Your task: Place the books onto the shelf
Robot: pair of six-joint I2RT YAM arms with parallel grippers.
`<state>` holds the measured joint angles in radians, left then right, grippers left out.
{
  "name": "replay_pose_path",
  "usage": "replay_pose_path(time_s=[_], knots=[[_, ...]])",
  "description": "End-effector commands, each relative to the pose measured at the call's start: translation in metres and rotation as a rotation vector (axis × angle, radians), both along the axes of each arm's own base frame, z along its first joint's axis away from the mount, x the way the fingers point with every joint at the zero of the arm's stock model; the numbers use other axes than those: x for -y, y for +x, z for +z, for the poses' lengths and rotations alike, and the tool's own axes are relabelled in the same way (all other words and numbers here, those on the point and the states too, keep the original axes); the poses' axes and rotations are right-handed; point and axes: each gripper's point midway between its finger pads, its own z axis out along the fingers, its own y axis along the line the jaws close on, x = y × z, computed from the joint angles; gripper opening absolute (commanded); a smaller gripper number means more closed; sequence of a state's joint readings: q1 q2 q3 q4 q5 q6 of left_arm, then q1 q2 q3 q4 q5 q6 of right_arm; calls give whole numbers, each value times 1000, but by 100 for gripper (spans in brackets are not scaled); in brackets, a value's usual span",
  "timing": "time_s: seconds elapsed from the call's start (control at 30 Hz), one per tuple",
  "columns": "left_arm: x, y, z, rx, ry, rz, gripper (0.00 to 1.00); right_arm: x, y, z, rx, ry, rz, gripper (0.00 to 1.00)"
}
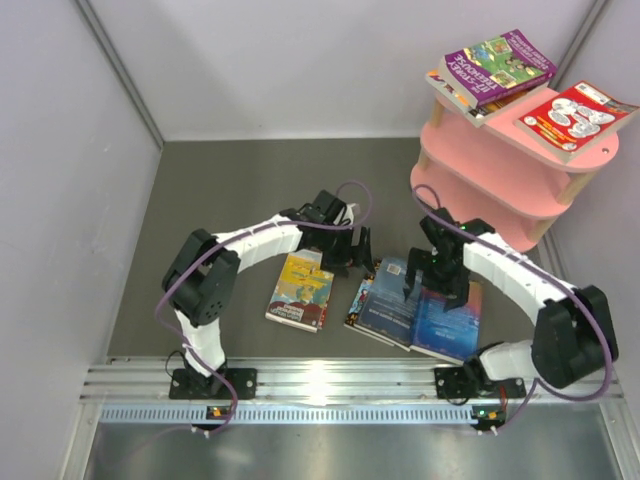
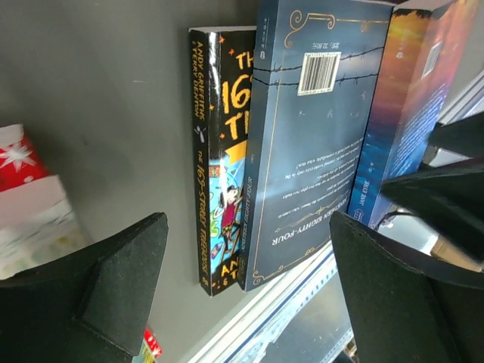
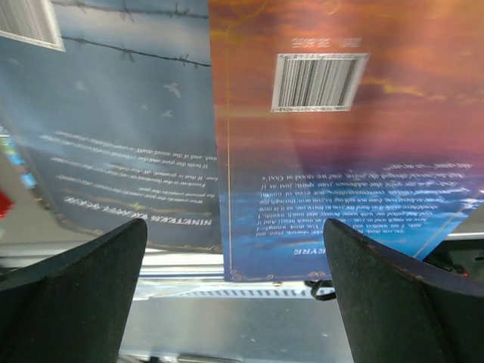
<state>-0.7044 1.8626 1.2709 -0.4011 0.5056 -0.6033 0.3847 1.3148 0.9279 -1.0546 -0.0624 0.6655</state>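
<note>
Top external — dark blue paperback (image 1: 392,298) and orange-and-blue paperback (image 1: 452,322) are lying flat, overlapping, long axes running near-to-far; yellow paperback (image 1: 300,290) lying left; pink three-tier shelf (image 1: 470,150) standing far right | Left wrist — left gripper (image 2: 248,227) is hanging spread wide over black paperback spine (image 2: 203,151) reading "The 169-Storey Treehouse" | Right wrist — right gripper (image 3: 234,231) is hovering spread above the barcoded orange-and-blue paperback; dark blue paperback reading "Nineteen Eighty-Four".

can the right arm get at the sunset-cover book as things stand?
Probably yes. The right gripper hangs open directly over the sunset-cover book, which lies flat, back cover bare, and seems to overlap the dark blue book beside it. Gripping its edge may be awkward.
</note>
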Motion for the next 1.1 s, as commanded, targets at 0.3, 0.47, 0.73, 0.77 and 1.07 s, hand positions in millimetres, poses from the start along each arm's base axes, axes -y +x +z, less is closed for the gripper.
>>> replay_pose_path(time_s=[0.3,0.47,0.73,0.77,1.07], knots=[[-20,0,43,133,-66,55,93,4,-56,-75,-310,-277,235,100],[-29,0,42,138,-58,76,93,5,-67,-94,-365,-355,327,98],[-36,5,44,150,-59,97,93,7,-61,-95,-333,-419,352,11],[-35,5,44,150,-61,96,93,6,-60,-95,-327,-418,355,3],[-33,10,50,172,-59,87,93,-31,-6,3,-35,-337,341,0]])
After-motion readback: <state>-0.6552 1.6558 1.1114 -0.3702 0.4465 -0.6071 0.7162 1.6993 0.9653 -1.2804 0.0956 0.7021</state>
